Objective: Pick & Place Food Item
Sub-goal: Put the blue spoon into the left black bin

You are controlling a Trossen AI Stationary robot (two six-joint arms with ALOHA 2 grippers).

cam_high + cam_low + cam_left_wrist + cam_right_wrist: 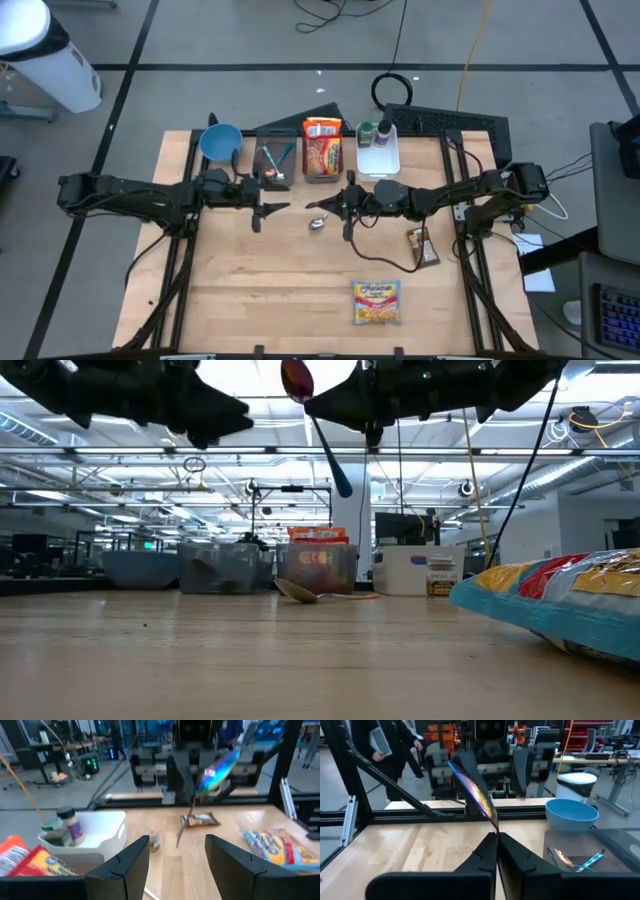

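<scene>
A yellow-and-blue noodle packet (pixel 376 302) lies flat on the table near its front edge, also seen in the low view (pixel 560 600). A brown snack bar (pixel 423 247) lies to its far right. Another red packet (pixel 322 148) stands in a clear bin at the back. My right gripper (pixel 343 205), over the table's middle, is shut on an iridescent spoon (pixel 472 790). A second spoon (pixel 316 222) lies on the wood below it. My left gripper (pixel 270 208) faces it from the left, open with nothing between its fingers (pixel 131 865). My right gripper pinches the iridescent spoon's stem (pixel 493 826) between its two shut fingers, which point level toward the table's left. The spoon is lifted clear and tilted, its bowl (pixel 218 768) up and its handle (pixel 181 832) hanging below the fingers.
Along the back stand a blue bowl (pixel 220 142), a clear bin with utensils (pixel 272 162) and a white bin with bottles (pixel 378 145). A keyboard (pixel 450 122) lies to the right of the table. Bare wood stretches across the front left. A person walks in the room beyond (pixel 395 750).
</scene>
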